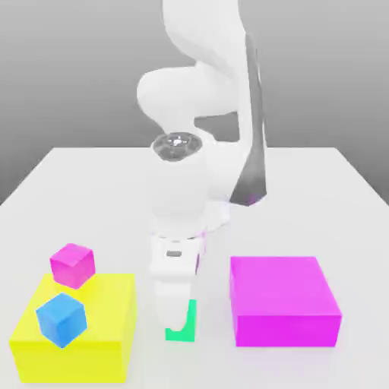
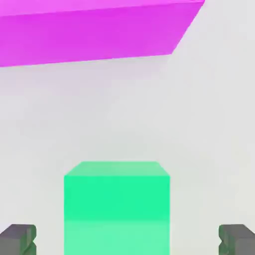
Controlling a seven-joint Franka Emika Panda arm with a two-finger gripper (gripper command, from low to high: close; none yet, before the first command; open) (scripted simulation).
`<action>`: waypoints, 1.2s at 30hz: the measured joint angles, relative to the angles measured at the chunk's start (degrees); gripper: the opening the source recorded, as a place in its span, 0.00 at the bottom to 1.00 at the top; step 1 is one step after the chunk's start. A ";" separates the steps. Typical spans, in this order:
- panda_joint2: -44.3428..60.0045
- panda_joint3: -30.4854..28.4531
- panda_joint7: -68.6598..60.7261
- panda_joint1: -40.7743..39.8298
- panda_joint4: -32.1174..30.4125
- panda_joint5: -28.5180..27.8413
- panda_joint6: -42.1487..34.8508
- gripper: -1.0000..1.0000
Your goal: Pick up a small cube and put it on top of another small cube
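Exterior view, reading from its left: I see a yellow block (image 1: pixel 76 323) on the tabletop (image 1: pixel 83 182), carrying the small magenta cube (image 1: pixel 73 264) at its far edge and a small blue cube (image 1: pixel 61 319) nearer the front. Next comes my claw (image 1: pixel 176 315), lowered over the small green cube (image 1: pixel 184 323), which sits on the tabletop between the yellow block and the large flat magenta block (image 1: pixel 285 300) on the exterior view's right. In the hand view the green cube (image 2: pixel 117 206) lies centred between the two fingertips (image 2: pixel 19 240), which stand wide apart and clear of its sides, so nothing is gripped. I judge this the reach-and-grasp step, close to its end. Next I would settle the claw slightly lower if needed, close on the green cube, lift, then carry it towards the magenta cube.
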 joint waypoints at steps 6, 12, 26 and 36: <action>2.71 3.91 -1.76 -3.36 0.55 2.33 2.05 0.00; -0.93 -0.54 1.20 0.14 -0.23 -1.64 -0.73 0.00; -24.84 -10.79 20.90 -8.56 2.35 -22.25 -26.12 0.00; -25.31 -15.29 26.26 -17.48 3.18 -25.80 -27.34 0.00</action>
